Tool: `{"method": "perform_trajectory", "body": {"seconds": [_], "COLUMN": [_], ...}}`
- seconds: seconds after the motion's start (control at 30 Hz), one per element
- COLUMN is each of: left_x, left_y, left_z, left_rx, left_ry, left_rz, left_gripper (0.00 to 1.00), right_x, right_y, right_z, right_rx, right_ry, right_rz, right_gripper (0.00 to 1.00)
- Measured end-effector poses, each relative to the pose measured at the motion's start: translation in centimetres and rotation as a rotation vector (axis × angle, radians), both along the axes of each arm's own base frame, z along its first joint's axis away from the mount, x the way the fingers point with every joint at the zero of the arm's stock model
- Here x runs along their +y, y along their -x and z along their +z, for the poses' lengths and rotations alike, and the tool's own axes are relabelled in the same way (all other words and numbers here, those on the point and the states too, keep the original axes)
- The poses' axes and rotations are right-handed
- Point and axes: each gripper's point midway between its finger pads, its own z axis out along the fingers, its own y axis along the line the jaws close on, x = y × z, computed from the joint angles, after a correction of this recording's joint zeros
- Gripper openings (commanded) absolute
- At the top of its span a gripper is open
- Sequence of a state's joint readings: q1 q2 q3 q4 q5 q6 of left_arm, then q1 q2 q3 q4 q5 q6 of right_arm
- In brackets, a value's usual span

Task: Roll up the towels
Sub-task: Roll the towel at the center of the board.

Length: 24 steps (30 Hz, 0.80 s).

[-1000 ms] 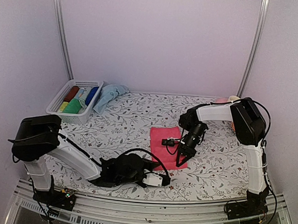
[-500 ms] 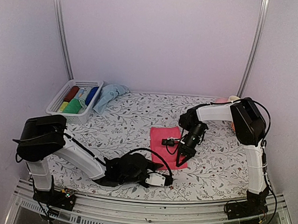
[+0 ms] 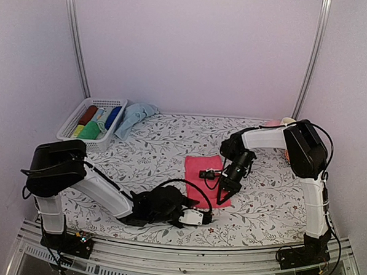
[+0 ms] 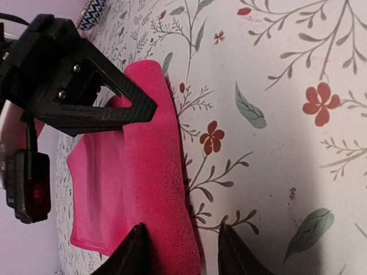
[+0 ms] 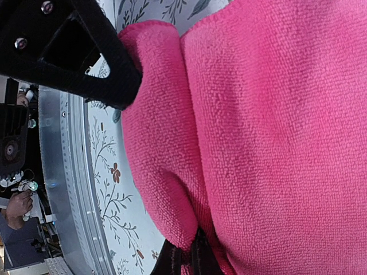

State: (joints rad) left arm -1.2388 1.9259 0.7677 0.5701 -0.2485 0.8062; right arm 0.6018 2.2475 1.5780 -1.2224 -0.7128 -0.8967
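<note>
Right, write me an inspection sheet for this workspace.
Surface: floral-print table, lying flat.
Job's things: pink towel spread out, its near edge turned over; pale blue towel crumpled beside the basket, not rolled.
Clutter: white basket holding coloured rolls.
End effectors: right end effector shut on the pink towel's fold; left end effector open, straddling that fold.
Cables: black cable arching above the left wrist.
Surroundings: pale walls, two metal poles.

pink towel (image 5: 269, 126) nubby terry, tablecloth (image 4: 287, 114) smooth
</note>
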Motion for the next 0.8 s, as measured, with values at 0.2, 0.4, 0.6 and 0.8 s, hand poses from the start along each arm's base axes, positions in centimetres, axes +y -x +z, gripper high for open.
{"method": "perform_trajectory", "body": {"seconds": [0.2,0.4,0.6,0.8], "left_x": [-0.7,-0.9,-0.8,-1.1], "left_y": [-1.8,-2.5,-2.4,-2.1], "left_z": [-0.2,-0.4,-1.1,-1.2], "left_rx": [-0.014,-0.022,0.006,0.062], "left_ry": [0.019,0.018,-0.009,-0.017], "left_rz": [0.063,0.100,0.104,0.095], "left_gripper": [0.44,0.31,0.05,0.00], "right_x": [0.0,0.0,0.0,0.0], "right_y": [0.0,0.0,0.0,0.0], "right_z": [0.0,0.0,0.0,0.1], "right_rx": [0.000,0.000,0.000,-0.005], "right_ry": [0.000,0.000,0.000,-0.002], "right_rz": [0.000,0.001,0.001,0.001], "right_gripper": [0.03,0.03,0.04,0.24]}}
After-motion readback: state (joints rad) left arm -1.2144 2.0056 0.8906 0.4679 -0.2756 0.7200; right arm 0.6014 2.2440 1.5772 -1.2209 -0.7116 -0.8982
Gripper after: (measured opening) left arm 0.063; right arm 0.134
